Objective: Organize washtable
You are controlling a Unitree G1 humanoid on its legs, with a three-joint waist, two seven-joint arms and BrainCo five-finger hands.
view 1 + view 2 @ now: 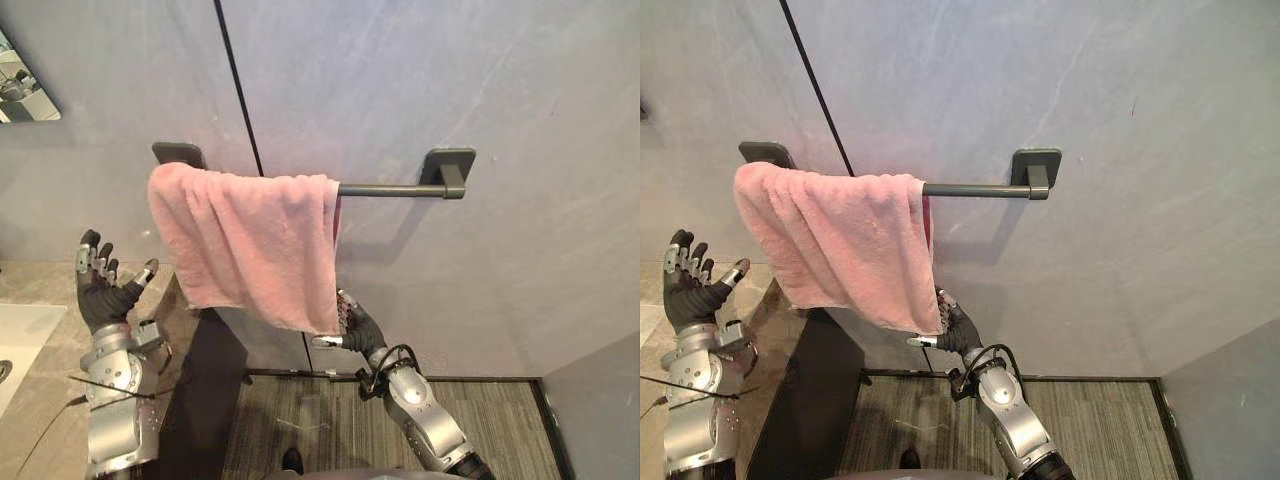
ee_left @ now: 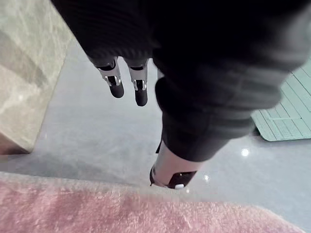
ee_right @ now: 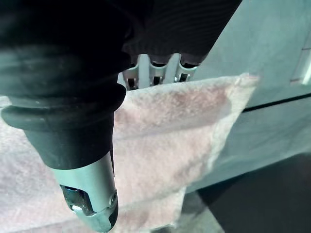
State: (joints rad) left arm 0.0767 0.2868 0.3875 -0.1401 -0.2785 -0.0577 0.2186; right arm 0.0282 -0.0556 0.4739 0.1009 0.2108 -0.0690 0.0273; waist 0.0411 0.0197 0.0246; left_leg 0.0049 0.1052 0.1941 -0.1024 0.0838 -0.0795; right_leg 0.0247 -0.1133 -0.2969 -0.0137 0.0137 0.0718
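left hand (image 1: 103, 290) raised, spread, holding nothing | pink towel (image 1: 250, 245) draped over left end of wall bar (image 1: 390, 189) | right hand (image 1: 358, 325) at towel's lower corner, grip cannot be told; right wrist view shows corner lying across it

Our 2 head views look down from the head, facing the grey wall (image 1: 500, 100) and tipped far enough to catch the floor (image 1: 500, 420). They share nearly the whole scene: the bar (image 1: 390, 189), the towel (image 1: 250, 240), the counter (image 1: 30, 285), the left hand (image 1: 100, 300) and the right hand (image 1: 360, 325). The right eye sits slightly rightward, so everything lands further left in it. Our left wrist view looks along its hand from very close, toward wall, counter and towel. Our right wrist view looks along its hand, almost against that same towel.
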